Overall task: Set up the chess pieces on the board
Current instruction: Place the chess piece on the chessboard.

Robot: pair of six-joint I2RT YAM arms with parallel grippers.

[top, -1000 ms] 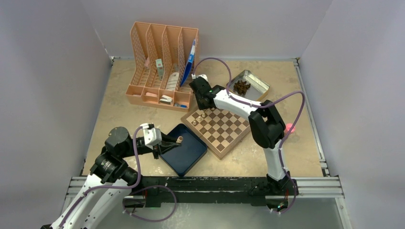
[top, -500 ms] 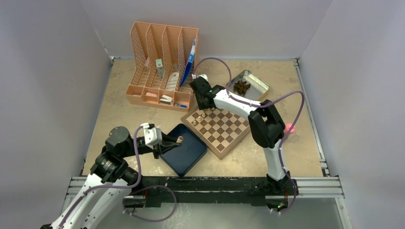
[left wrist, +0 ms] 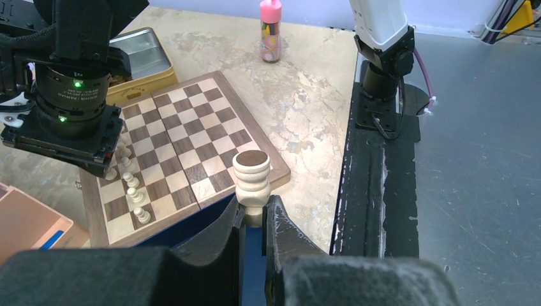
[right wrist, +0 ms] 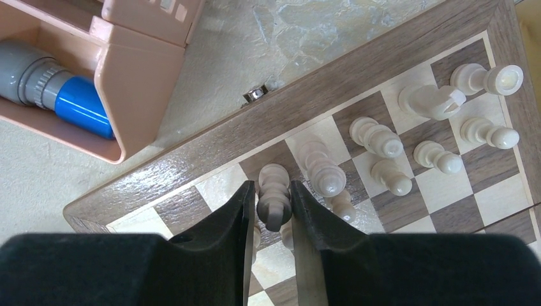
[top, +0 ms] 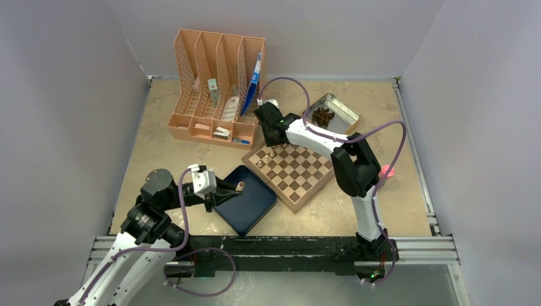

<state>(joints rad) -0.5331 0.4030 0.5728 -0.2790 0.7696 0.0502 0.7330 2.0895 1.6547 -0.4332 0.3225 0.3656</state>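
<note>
tan tabletop: left gripper pinches a pale piece, ready for the board; right gripper straddles a back-row piece to seat it, grip unclear.

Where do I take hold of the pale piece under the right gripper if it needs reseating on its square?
By its head and neck, from straight above, one finger on each side, the way the right gripper straddles it. The pale piece looks upright on the board, and a neighbouring piece stands close beside one finger, so a low or sideways approach would likely knock that one over.
</note>
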